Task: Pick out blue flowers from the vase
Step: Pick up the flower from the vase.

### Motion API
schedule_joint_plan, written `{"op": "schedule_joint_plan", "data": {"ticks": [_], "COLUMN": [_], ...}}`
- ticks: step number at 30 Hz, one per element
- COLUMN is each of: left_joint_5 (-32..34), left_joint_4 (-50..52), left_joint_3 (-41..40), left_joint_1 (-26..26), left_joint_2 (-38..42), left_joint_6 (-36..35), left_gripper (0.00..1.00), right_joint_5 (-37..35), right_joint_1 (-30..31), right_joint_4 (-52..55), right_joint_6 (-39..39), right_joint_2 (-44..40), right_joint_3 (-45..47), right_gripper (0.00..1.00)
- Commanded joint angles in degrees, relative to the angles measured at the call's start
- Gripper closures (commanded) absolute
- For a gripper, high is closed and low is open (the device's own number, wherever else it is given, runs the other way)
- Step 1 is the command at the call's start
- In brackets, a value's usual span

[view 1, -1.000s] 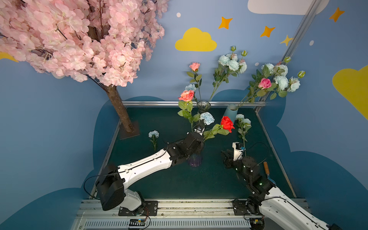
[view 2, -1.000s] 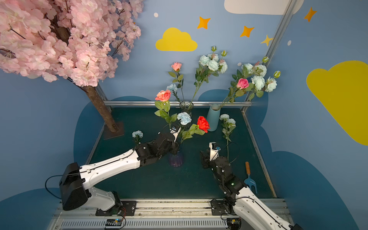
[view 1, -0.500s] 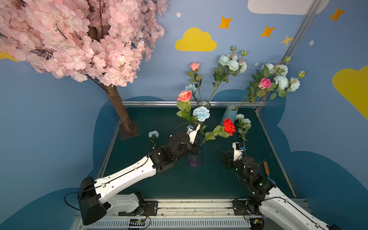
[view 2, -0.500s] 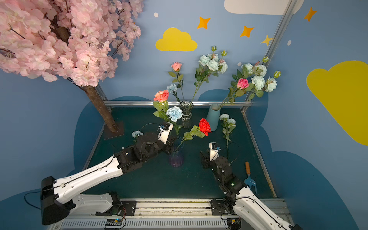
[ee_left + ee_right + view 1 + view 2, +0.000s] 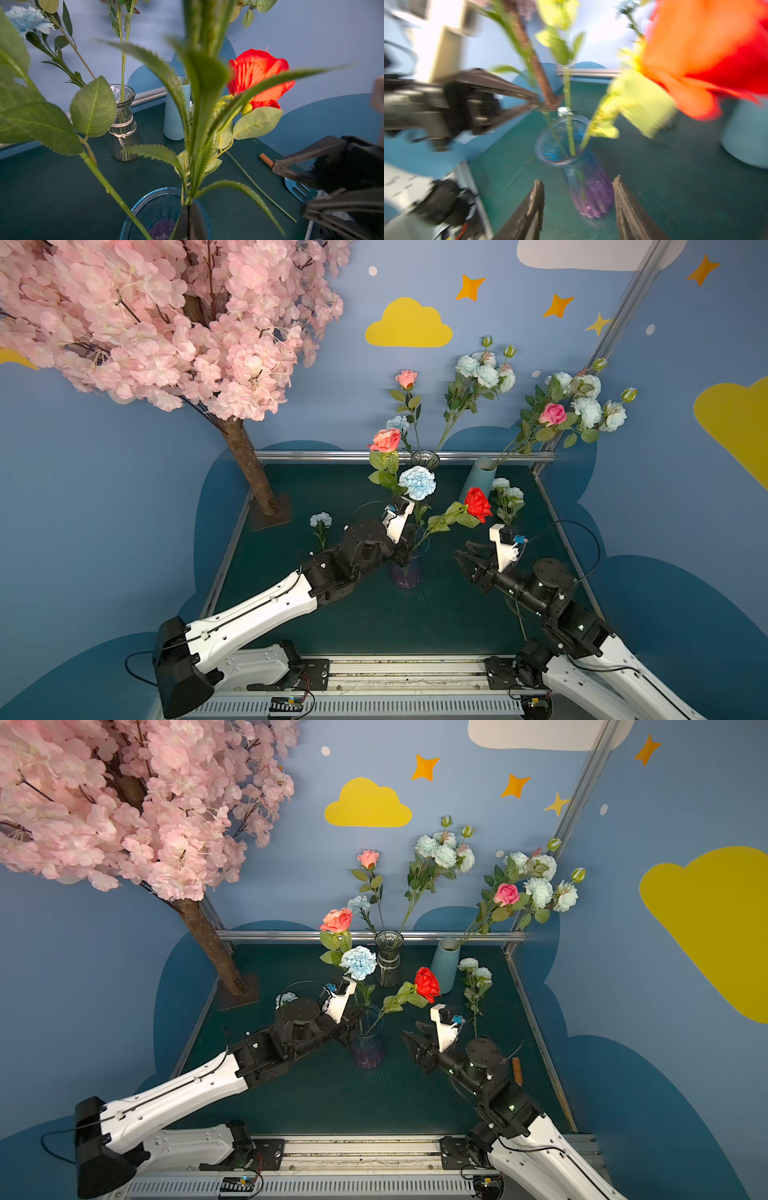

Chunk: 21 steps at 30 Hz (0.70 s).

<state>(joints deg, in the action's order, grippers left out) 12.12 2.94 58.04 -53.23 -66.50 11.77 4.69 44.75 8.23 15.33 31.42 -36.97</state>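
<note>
Blue flower [image 5: 417, 482] in vase [image 5: 406, 572], rose [image 5: 477, 503] rightward

The left arm, white-shelled with black joints, reaches diagonally up from its base rail, and its black 2-fingered left tool [image 5: 405, 549] is pinched tight on a thin green stem at the mouth of the glass vase. The right arm rises from the opposite end of the rail, elbow bent, forearm angled inward. Its black right tool [image 5: 467, 556] hangs above the desk with fingers spread apart, gripping nothing.

A pale blue ruffled flower [image 5: 417, 482] stands upright above the left end effector [image 5: 405, 549], stem in the purple vase [image 5: 406, 572].
</note>
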Motion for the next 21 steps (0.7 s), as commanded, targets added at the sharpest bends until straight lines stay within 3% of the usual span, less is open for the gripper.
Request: {"op": "schedule_joint_plan", "data": {"ticks": [1, 7, 21], "left_joint_5": [-1.87, -3.45, -5.52], "left_joint_4": [-2.3, -3.54, -5.13], "left_joint_3": [-0.62, -1.76, -3.89], "left_joint_1": [0.5, 0.71, 1.17], "left_joint_2": [1.67, 3.66, 5.66], "left_joint_6": [-0.83, -0.92, -0.81], "left_gripper": [0.96, 0.96, 0.96], "right_joint_5": [2.34, 0.28, -2.54], "right_joint_1": [4.26, 8.81, 9.0], "right_joint_4": [3.75, 2.28, -8.3], "right_joint_6": [-2.85, -6.99, -10.21], "right_joint_2": [2.63, 12.25, 22.19], "right_joint_3": [-3.61, -9.61, -11.98], "right_gripper": [0.46, 0.45, 0.49]}}
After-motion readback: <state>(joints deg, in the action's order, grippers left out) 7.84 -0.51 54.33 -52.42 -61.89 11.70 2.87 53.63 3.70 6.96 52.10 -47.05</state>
